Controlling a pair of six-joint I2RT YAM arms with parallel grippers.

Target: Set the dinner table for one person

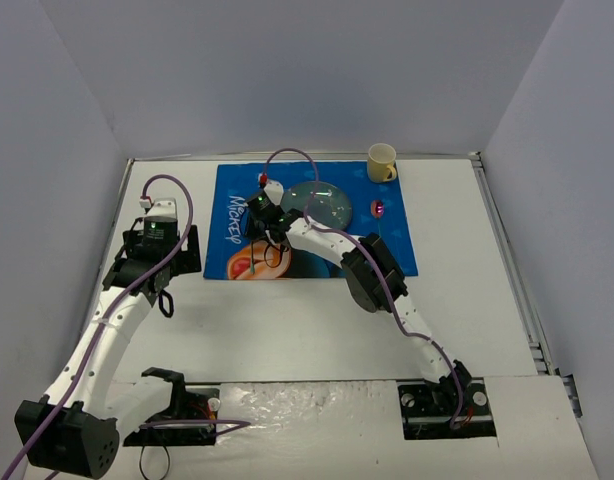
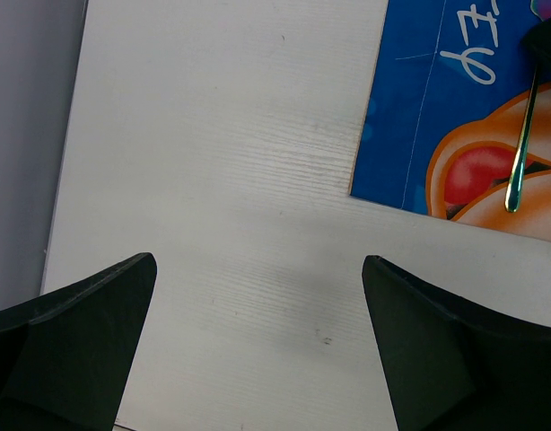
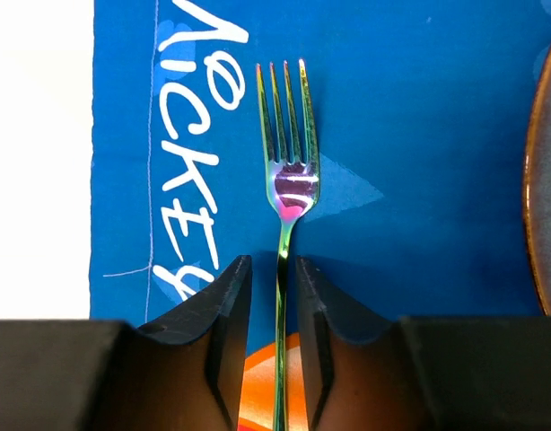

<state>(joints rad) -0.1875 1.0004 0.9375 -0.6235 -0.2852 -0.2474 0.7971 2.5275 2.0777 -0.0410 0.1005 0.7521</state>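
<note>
Left of plate (image 3: 546, 180), on placemat (image 3: 419, 135): fork (image 3: 290, 171), seemingly being placed, right claw (image 3: 274, 269) straddling handle, grip unclear; left claw (image 2: 258, 269) spread over counter (image 2: 213, 135); next needs clean vertical withdrawal.

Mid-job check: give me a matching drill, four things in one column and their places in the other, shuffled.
Things:
1. fork
2. plate
3. cup
4. left pincer

Places:
A. over the bare dinner table, open
B. far edge of the placemat, toward the right
C. handle between the right pincer's slightly parted jaws
D. middle of the placemat

Pairs: 1-C, 2-D, 3-B, 4-A
</note>
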